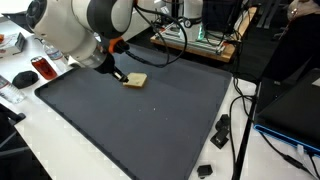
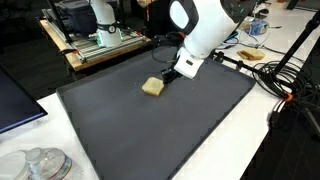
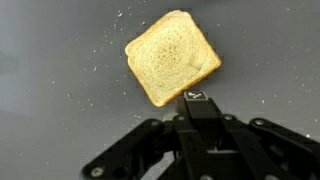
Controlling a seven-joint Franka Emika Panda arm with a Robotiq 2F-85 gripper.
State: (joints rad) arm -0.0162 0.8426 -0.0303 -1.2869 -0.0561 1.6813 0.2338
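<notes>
The hand (image 3: 196, 97) looks clenched on a small black object. In the wrist view its fingers and the object form a single dark column, with the tip just beside the near edge of the slice of bread (image 3: 172, 55). I can't tell if it touches.

The bread lies flat on the dark mat (image 1: 150, 130), toward the far side, and shows in both exterior views (image 1: 135, 80) (image 2: 152, 88). I'd judge it light, soft and crumbly, quick to dent or tear under a hard squeeze. Two opposite crust edges are the firmest place to take it. A few crumbs (image 3: 100, 65) dot the mat near it.

Nothing else sits on the mat. On the white counter (image 1: 50, 150) are a red object (image 1: 45, 67), small black pieces (image 1: 220, 130) and cables. A clear container (image 2: 40, 165) stands at one corner, and a few slices of bread are well apart.
</notes>
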